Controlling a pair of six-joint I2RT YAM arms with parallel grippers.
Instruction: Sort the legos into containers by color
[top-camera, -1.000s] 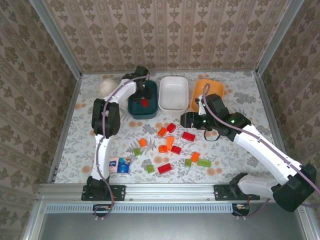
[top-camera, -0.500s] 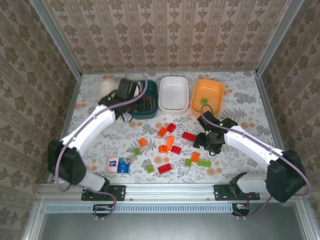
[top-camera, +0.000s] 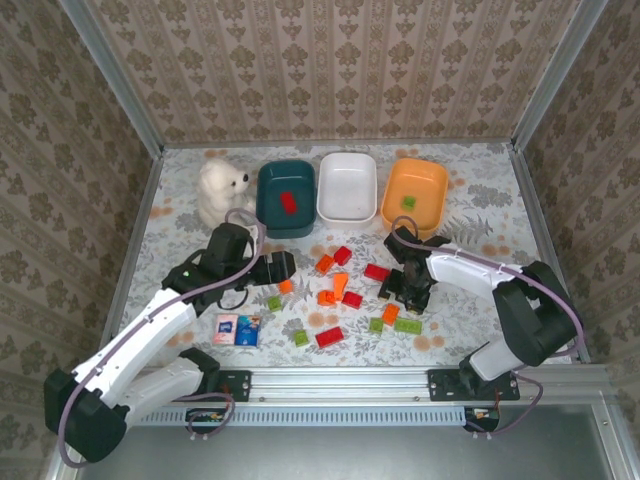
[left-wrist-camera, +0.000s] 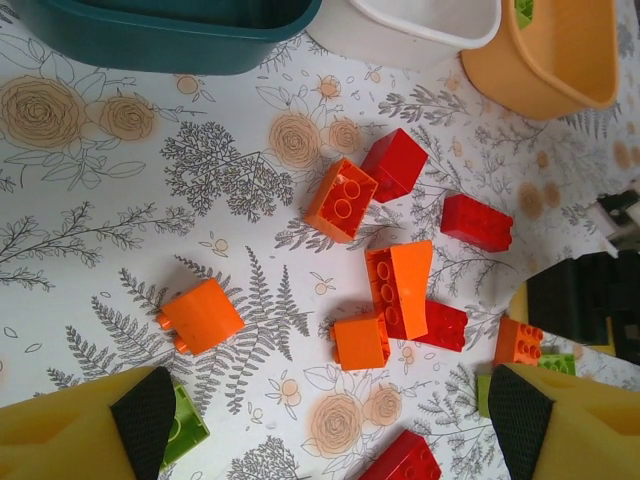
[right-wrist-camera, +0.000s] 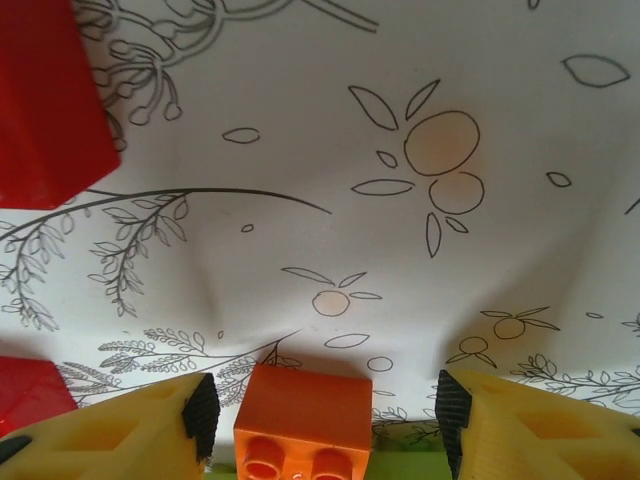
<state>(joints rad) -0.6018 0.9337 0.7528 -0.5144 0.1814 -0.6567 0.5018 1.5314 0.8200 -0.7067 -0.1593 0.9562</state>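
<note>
Leftward, the left gripper hangs raised, fingers spread wide and empty, facing the loose legos strewn mid-table. Behind them stand the dark teal bowl holding one red brick, the white bowl, and the orange bowl holding one green brick. Rightward, the right gripper straddles an orange brick, fingers parted and clear of it.
</note>
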